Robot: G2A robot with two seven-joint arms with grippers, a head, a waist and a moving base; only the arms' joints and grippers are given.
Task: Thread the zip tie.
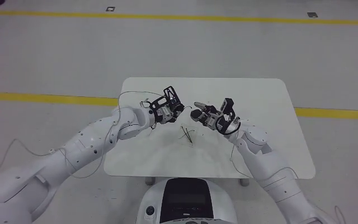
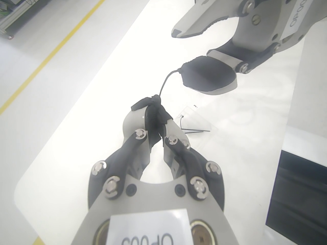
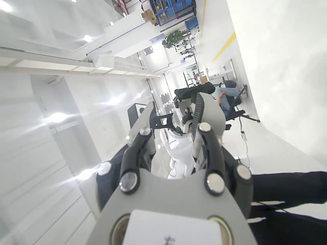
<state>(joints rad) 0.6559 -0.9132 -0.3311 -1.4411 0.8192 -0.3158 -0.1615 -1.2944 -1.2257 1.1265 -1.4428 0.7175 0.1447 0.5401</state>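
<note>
My left gripper (image 2: pixel 154 102) is shut on the head end of a thin black zip tie (image 2: pixel 164 83), held above the white table (image 1: pixel 251 95). The tie's tail curves up and its tip touches the lower black pad (image 2: pixel 208 77) of my right gripper (image 2: pixel 178 52). That gripper faces the left one a short way off, open, with nothing clamped between its fingers. In the top view the left gripper (image 1: pixel 177 110) and right gripper (image 1: pixel 197 113) meet over the table's middle. The right wrist view looks past its own spread fingers (image 3: pixel 204 108) toward the left gripper.
A few spare black zip ties (image 1: pixel 187 134) lie on the table just in front of the grippers, on a clear sheet (image 2: pixel 198 121). Yellow floor lines (image 1: pixel 56 98) run behind the table.
</note>
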